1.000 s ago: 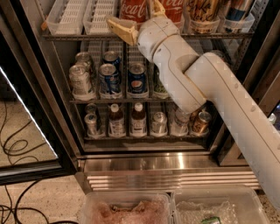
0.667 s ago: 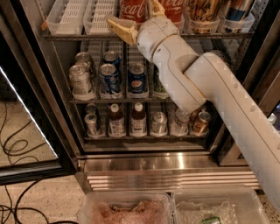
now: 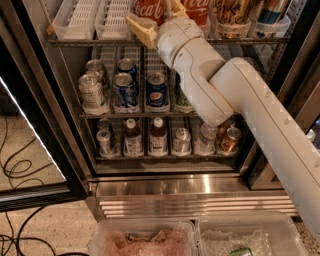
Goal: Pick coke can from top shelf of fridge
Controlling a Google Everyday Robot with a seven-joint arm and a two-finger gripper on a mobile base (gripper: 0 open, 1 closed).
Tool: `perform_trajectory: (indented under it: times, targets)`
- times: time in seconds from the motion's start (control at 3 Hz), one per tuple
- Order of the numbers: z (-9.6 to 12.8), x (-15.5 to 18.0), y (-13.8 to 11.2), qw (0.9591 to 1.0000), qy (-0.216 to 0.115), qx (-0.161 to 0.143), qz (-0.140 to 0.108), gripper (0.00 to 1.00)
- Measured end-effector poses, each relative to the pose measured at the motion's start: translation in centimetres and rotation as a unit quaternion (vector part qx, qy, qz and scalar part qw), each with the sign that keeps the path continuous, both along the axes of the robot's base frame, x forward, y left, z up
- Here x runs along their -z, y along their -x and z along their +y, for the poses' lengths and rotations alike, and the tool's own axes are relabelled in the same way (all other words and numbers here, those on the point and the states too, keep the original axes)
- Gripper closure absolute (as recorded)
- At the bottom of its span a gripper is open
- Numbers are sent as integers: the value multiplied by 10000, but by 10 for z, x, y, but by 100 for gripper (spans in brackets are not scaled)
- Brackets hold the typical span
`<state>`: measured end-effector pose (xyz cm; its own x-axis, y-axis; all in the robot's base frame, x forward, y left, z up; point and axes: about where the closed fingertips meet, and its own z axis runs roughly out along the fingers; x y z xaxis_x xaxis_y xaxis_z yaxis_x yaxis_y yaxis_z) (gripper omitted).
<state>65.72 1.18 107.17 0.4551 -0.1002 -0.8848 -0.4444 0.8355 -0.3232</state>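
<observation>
Red coke can (image 3: pixel 148 7) on top shelf (image 3: pixel 90 42) of fridge (image 3: pixel 165 186), gripper (image 3: pixel 156 14) at it

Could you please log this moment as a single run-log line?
phase: pre-grasp | claw: open, at top shelf front, straddling left coke can | can: upright, not lifted

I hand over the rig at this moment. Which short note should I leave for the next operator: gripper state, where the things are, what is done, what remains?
Gripper: raised to the top shelf of the fridge, at the left coke can; a grasp is not confirmed from this view.
A second coke can stands just to the right on the same shelf.
Done: door open, arm reached in to the can.
Left: confirm the grip, lift the can, draw it out of the fridge.
</observation>
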Motion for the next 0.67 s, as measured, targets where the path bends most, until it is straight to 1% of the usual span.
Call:
perform_trajectory:
  times: [0.33, 0.67]
  targets:
    - [0, 0, -1, 10000, -9, 7, 9, 29]
    - [5, -6, -9, 9999, 88, 1, -70, 29]
